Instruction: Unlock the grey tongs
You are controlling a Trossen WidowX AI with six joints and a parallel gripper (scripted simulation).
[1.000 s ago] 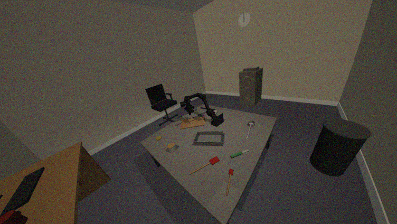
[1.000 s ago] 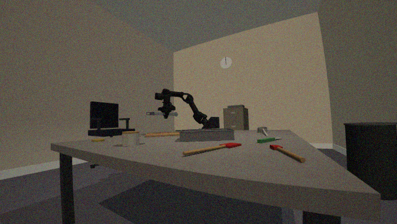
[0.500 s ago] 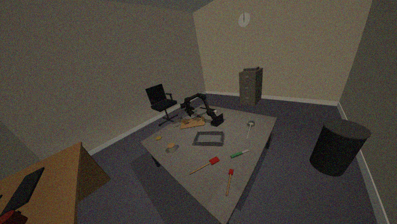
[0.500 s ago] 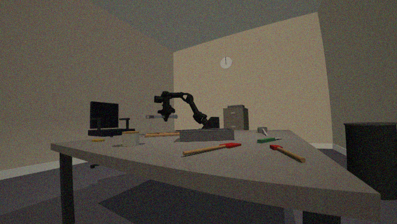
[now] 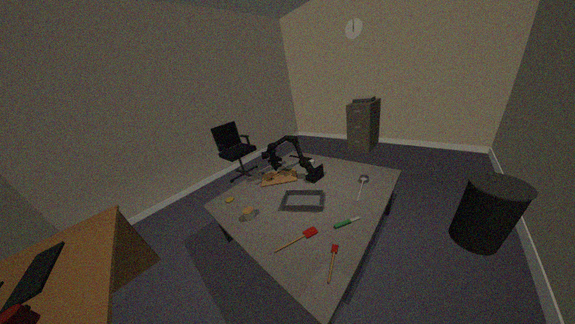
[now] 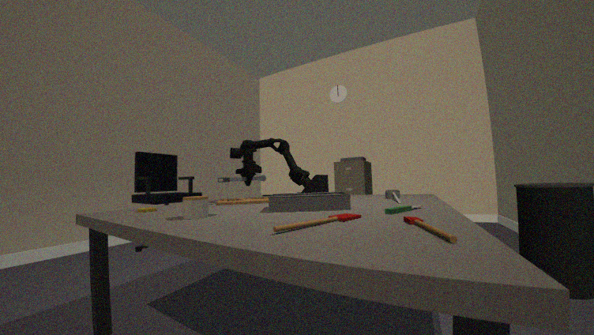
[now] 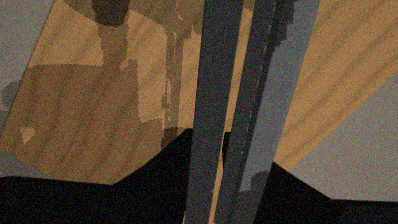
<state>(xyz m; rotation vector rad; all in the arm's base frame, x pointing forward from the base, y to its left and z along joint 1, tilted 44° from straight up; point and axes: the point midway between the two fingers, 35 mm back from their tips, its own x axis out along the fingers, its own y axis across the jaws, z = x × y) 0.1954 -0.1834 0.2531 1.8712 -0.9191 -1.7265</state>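
My gripper point(image 5: 276, 166) point(image 6: 248, 182) point(image 7: 208, 138) points down, shut on the grey tongs point(image 6: 227, 179) point(image 7: 215, 75). The tongs are held in the air, roughly level in the exterior view. In the wrist view their two arms lie close together with a narrow gap between them. The hinge and lock cannot be made out. The wooden board point(image 5: 287, 177) point(image 6: 232, 202) point(image 7: 340, 60) lies below the gripper, with shadows of arm and tongs on it. The roasting tin point(image 5: 303, 208) point(image 6: 310, 203) stands on the table with nothing across it.
A jar with an orange lid point(image 5: 247, 209) point(image 6: 195, 198) and a yellow block point(image 5: 229, 199) point(image 6: 146, 209) are near the table's left edge. Two red-headed spatulas point(image 5: 310, 231) point(image 5: 334, 248) and a green-handled tool point(image 5: 342, 223) lie beyond the tin, away from the board; a strainer lies to the right of the tin.
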